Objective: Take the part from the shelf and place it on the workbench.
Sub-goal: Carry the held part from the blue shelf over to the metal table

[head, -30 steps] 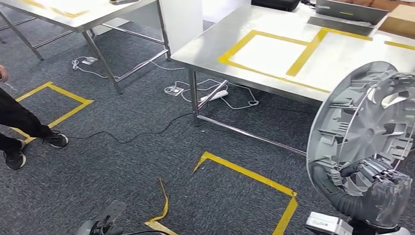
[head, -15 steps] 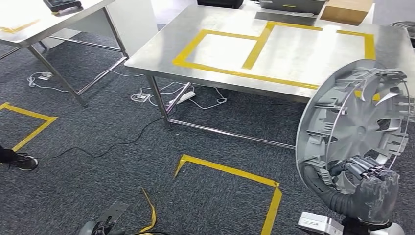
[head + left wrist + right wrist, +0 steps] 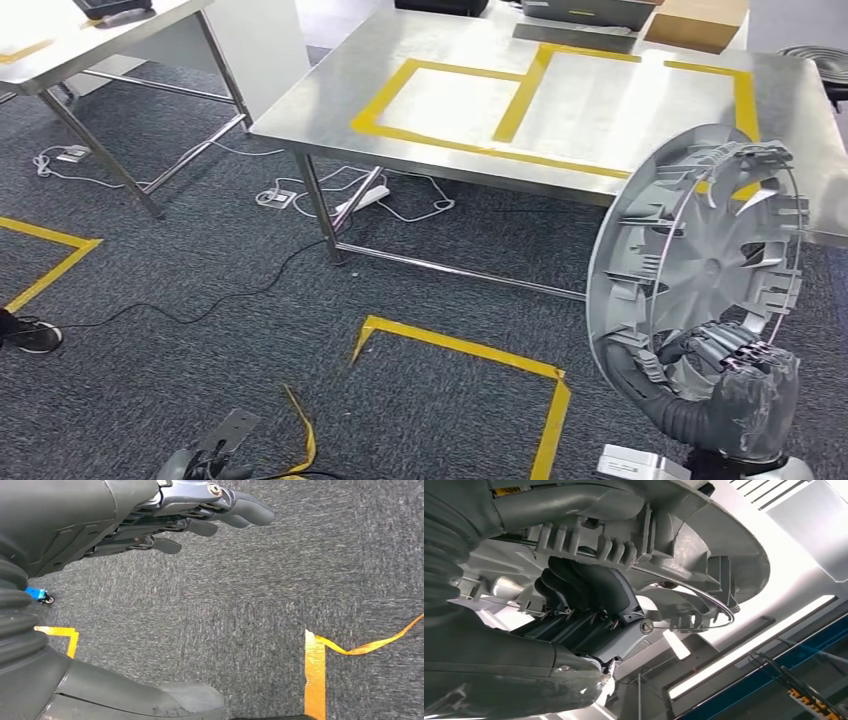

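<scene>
Right robot hand [image 3: 745,385] fingertips hidden inside wheel cover [image 3: 700,250]; workbench [image 3: 600,110] far edge partly behind boxes.

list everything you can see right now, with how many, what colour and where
wheel cover: one, silver-grey, held upright at the right of the head view, ribbed back side facing the camera
workbench: one, bare steel, ahead, marked with yellow tape rectangles
second steel table: one, far left
cardboard box: one, brown, far edge of the workbench
floor tape: yellow, corner outlines on the dark grey carpet, one loose strip curling up
cables and power strip: white and black, on the carpet under the workbench
shoe: one, black, a person's, left edge
right hand: one, dark grey, grips the wheel cover's lower rim
left hand: one, dark grey, hangs over the carpet, holding nothing
</scene>
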`<state>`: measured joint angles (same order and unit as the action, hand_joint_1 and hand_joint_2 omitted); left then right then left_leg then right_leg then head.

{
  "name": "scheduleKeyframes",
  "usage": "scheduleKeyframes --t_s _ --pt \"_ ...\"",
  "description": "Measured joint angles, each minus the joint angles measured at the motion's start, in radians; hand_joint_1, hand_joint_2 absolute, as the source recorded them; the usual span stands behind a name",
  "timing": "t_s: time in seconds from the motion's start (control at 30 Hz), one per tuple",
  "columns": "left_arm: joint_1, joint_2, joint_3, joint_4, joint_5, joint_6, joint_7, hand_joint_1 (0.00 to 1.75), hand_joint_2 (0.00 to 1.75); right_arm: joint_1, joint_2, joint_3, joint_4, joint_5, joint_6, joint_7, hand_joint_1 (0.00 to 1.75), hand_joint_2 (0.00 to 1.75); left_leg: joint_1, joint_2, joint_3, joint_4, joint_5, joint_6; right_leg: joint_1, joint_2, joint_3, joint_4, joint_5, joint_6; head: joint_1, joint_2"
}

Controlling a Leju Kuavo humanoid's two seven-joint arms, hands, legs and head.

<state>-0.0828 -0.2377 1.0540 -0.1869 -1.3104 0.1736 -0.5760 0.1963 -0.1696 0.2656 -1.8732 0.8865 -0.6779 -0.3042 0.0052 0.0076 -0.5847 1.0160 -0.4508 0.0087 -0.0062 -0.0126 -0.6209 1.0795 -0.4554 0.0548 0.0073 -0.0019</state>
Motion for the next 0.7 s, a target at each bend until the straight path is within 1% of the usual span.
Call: scheduleKeyframes --t_s 0.03,0.07,0.1,0.13,0.17,0.2,0.23,0.3,0.33,0.37,0.4,0.43,0.47,0.5,0.53,0.57,0.63,0.67,0.7 --pt "0.0 0.0 0.0 0.0 0.0 0.0 0.0 0.0 1.75 -0.002 0.0 0.001 0.0 0.0 0.0 0.0 1.75 1.75 -0.002 0.002 0.0 0.001 -0.001 -0.005 0.002 -0.005 0.017 -0.032 0.006 -0.004 -0.001 0.0" --pt "0.0 0.0 0.0 0.0 0.0 0.0 0.0 0.0 1.75 -0.003 0.0 0.001 0.0 0.0 0.0 -0.001 1.75 1.75 -0.003 0.004 -0.001 0.001 0.0 -0.01 0.005 -0.005 0.021 -0.041 0.003 -0.008 -0.001 0.0" --pt "0.0 0.0 0.0 0.0 0.0 0.0 0.0 0.0 1.75 -0.004 -0.001 0.002 0.0 -0.001 0.0 -0.001 1.75 1.75 -0.004 0.006 -0.002 0.001 0.001 -0.016 0.005 0.0 0.021 -0.043 0.007 -0.014 -0.002 0.0" --pt "0.0 0.0 0.0 0.0 0.0 0.0 0.0 0.0 1.75 -0.004 -0.002 0.002 0.001 -0.005 0.002 -0.001 1.75 1.75 -0.003 0.008 -0.001 0.001 0.0 -0.021 0.004 0.003 0.021 -0.045 0.009 -0.019 -0.002 0.0" --pt "-0.001 0.0 0.0 0.0 0.0 0.0 0.0 0.0 1.75 -0.005 -0.002 0.003 0.001 -0.012 0.004 -0.001 1.75 1.75 -0.003 0.007 -0.004 0.008 -0.008 -0.026 0.002 0.006 0.022 -0.047 0.012 -0.025 -0.002 0.0" --pt "-0.001 0.0 0.0 0.0 0.0 0.0 0.0 0.0 1.75 -0.006 -0.003 0.004 0.001 -0.022 0.008 -0.001 1.75 1.75 -0.003 0.006 -0.015 0.034 -0.026 -0.031 0.0 0.008 0.023 -0.05 0.014 -0.031 -0.003 0.0" --pt "-0.002 0.001 0.0 0.0 0.0 0.0 0.0 0.0 1.75 -0.007 -0.003 0.006 0.001 -0.033 0.012 -0.002 1.75 1.75 -0.002 0.003 -0.036 0.079 -0.053 -0.036 -0.003 0.01 0.024 -0.052 0.015 -0.036 -0.005 0.0" --pt "-0.001 0.0 0.0 0.0 0.0 -0.001 0.0 0.0 1.75 -0.009 -0.003 0.014 0.002 -0.051 0.02 -0.005 1.75 1.75 -0.001 0.0 -0.099 0.208 -0.109 -0.042 -0.003 0.014 0.023 -0.053 0.016 -0.041 -0.007 0.0" --pt "0.0 0.001 0.0 0.0 0.0 -0.002 0.0 0.0 1.75 -0.009 -0.003 0.019 0.003 -0.058 0.022 -0.007 1.75 1.75 0.0 0.0 -0.122 0.253 -0.12 -0.043 -0.003 0.017 0.022 -0.052 0.015 -0.042 -0.007 0.0" --pt "0.001 0.001 0.0 0.0 0.0 -0.002 0.0 0.0 1.75 -0.009 -0.003 0.023 0.005 -0.064 0.023 -0.009 1.75 1.75 0.0 0.0 -0.131 0.267 -0.112 -0.043 -0.003 0.02 0.023 -0.052 0.015 -0.042 -0.007 0.0" --pt "0.001 0.001 0.0 0.0 0.0 -0.002 0.0 0.0 1.75 -0.01 -0.003 0.027 0.006 -0.067 0.024 -0.011 1.75 1.75 0.0 0.0 -0.122 0.242 -0.087 -0.041 -0.003 0.023 0.023 -0.052 0.015 -0.042 -0.007 0.0" --pt "0.001 0.002 0.0 0.0 0.0 -0.002 0.0 0.0 1.75 -0.01 -0.003 0.029 0.006 -0.071 0.024 -0.012 1.75 1.75 0.0 -0.001 -0.096 0.186 -0.052 -0.039 -0.003 0.026 0.024 -0.052 0.015 -0.041 -0.007 0.0" --pt "0.001 0.003 0.0 0.0 0.0 -0.002 0.0 0.0 1.75 -0.01 -0.003 0.032 0.006 -0.074 0.025 -0.013 1.75 1.75 0.0 -0.003 -0.064 0.118 -0.02 -0.035 -0.002 0.028 0.024 -0.052 0.015 -0.039 -0.008 0.0" --pt "0.0 0.003 0.0 0.0 0.0 -0.002 0.0 0.0 1.75 -0.01 -0.003 0.035 0.006 -0.078 0.025 -0.014 1.75 1.75 0.0 -0.005 -0.036 0.058 0.0 -0.032 -0.001 0.03 0.023 -0.05 0.015 -0.036 -0.007 0.0" --pt "0.0 0.003 0.0 0.0 0.0 -0.003 0.0 0.0 1.75 -0.011 -0.003 0.037 0.006 -0.081 0.023 -0.015 1.75 1.75 -0.001 -0.007 -0.017 0.017 0.01 -0.029 0.001 0.032 0.022 -0.05 0.015 -0.031 -0.006 0.0" --pt "0.0 0.003 0.0 0.0 0.0 -0.003 0.0 0.0 1.75 -0.011 -0.003 0.04 0.006 -0.082 0.021 -0.017 1.75 1.75 -0.002 -0.008 -0.01 -0.003 0.011 -0.025 0.003 0.034 0.02 -0.051 0.016 -0.025 -0.006 0.0" --pt "0.0 0.003 0.0 0.0 0.0 -0.003 0.0 0.0 1.75 -0.01 -0.003 0.044 0.006 -0.076 0.016 -0.021 1.75 1.75 -0.002 -0.008 -0.01 -0.008 0.013 -0.015 0.002 0.034 0.019 -0.055 0.018 -0.014 -0.006 0.0" --pt "0.0 0.003 0.0 0.0 0.0 -0.003 0.0 0.0 1.75 -0.009 -0.003 0.045 0.006 -0.071 0.012 -0.024 1.75 1.75 -0.001 -0.007 -0.01 -0.01 0.015 -0.008 0.001 0.032 0.015 -0.05 0.013 -0.009 -0.006 0.0" --pt "0.0 0.003 0.0 0.0 0.0 -0.004 0.0 0.0 1.75 -0.009 -0.003 0.047 0.006 -0.065 0.007 -0.026 1.75 1.75 0.001 -0.006 -0.009 -0.012 0.017 -0.002 0.0 0.029 0.005 -0.028 -0.002 -0.004 -0.003 0.0"
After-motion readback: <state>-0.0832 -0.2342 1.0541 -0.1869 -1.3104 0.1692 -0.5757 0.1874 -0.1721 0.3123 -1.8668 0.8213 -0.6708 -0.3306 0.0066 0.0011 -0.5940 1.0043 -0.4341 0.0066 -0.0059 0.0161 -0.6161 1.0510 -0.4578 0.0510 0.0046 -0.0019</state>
